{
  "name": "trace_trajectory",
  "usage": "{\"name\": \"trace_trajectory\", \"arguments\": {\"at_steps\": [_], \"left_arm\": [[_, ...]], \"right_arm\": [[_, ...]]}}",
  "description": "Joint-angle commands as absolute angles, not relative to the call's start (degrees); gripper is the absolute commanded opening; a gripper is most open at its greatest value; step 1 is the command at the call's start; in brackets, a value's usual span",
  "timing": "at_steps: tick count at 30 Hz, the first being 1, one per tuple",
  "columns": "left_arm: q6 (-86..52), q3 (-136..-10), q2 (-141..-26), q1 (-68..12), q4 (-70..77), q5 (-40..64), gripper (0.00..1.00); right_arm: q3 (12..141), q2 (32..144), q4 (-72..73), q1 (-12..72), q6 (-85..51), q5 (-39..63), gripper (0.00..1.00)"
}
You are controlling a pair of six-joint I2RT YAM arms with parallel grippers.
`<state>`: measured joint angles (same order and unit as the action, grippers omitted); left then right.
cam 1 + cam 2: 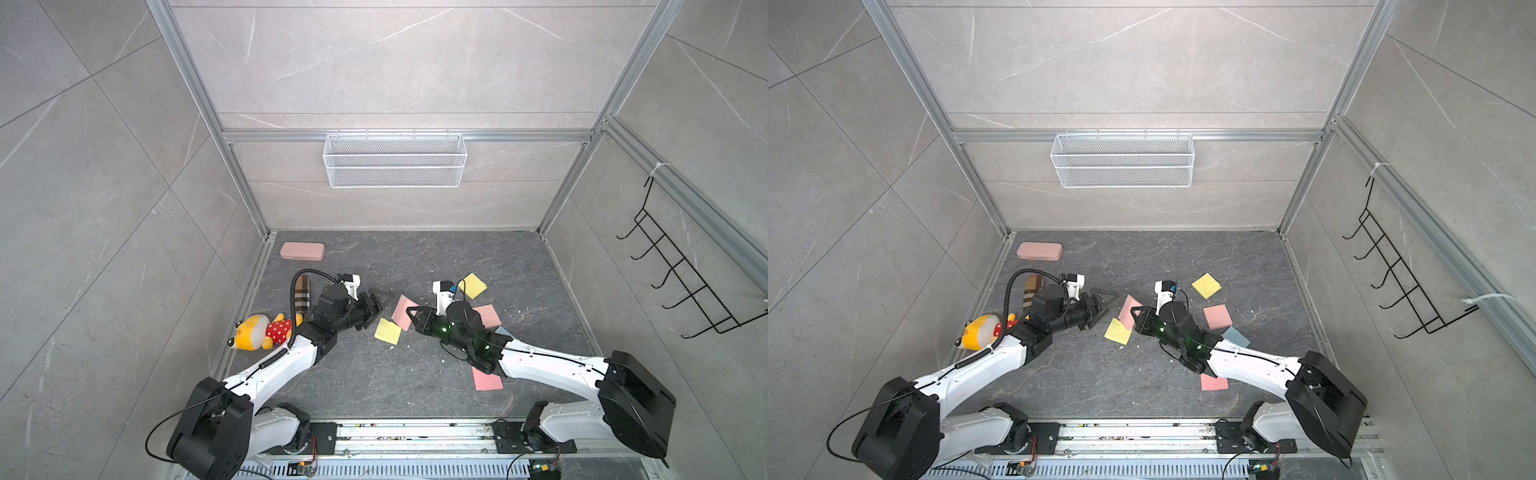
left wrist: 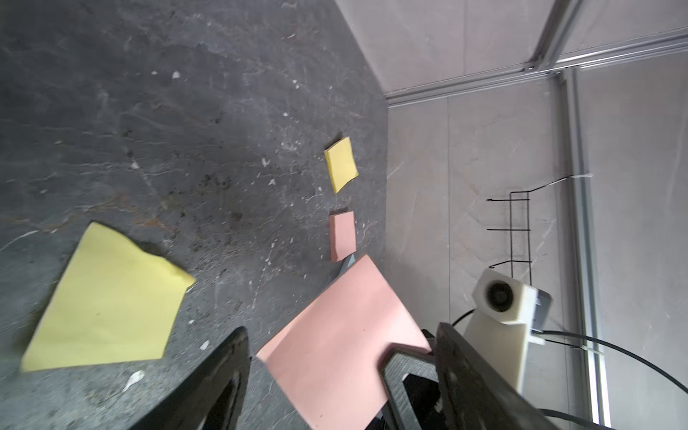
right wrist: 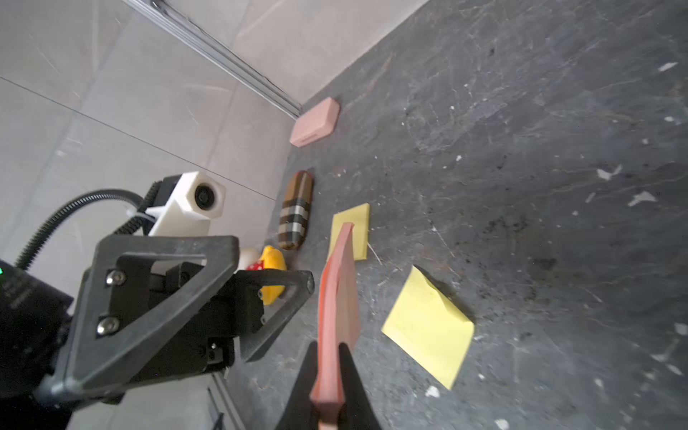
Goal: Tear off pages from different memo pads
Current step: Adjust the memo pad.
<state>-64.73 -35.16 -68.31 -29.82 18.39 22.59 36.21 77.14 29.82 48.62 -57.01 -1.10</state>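
- Pinched pink memo pad in right gripper (image 1: 411, 314); a stack of sheets.
- Held left gripper (image 1: 380, 309) spread wide at its 9 o'clock.
- Found yellow page (image 1: 387, 331) flat at 7 o'clock, memo pads (image 1: 490, 316) toward 3.

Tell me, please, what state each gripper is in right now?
Left gripper: open, holding nothing.
Right gripper: shut on the pink memo pad.
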Motion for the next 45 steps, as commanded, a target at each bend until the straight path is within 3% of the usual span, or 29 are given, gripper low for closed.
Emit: {"name": "trace_trajectory", "arguments": {"at_steps": [1,12,19,27,31,37,41,45], "left_arm": [[-67.6,-34.0,-67.5,-32.2,29.3,17.1,0.8],[-74.8,-30.9,-69.3,-32.9,39.8,15.2,0.76],[-76.3,-31.5,-70.6,-33.1,44.4,16.4,0.33],[-73.5,-32.9,-70.1,-31.5,43.0,20.8,0.0],[-63.2,-37.8,-70.2,-27.1,34.1,35.0,0.0],[-47.5,-45.0,-75.1,-23.7,19.9,55.7,0.0],[-49.5,-44.9,-78.1,-23.7,24.4,59.1,0.0],[-49.4,-44.7,-78.5,-24.2,25.3,58.9,0.0]], "right_arm": [[34.5,77.3,49.8,48.7,-66.9,-3.1,0.13],[32.6,78.6,55.0,48.6,-69.8,-2.7,0.13],[31.7,79.7,56.3,49.0,-71.8,-3.3,0.18],[31.0,78.6,51.8,49.5,-71.7,-1.5,0.36],[30.6,76.6,45.3,46.3,-70.6,10.1,0.51],[31.7,78.0,38.8,37.6,-66.7,33.7,0.56],[34.7,77.9,34.2,35.7,-62.2,41.3,0.59],[37.3,76.8,29.3,35.7,-58.8,42.1,0.54]]}}
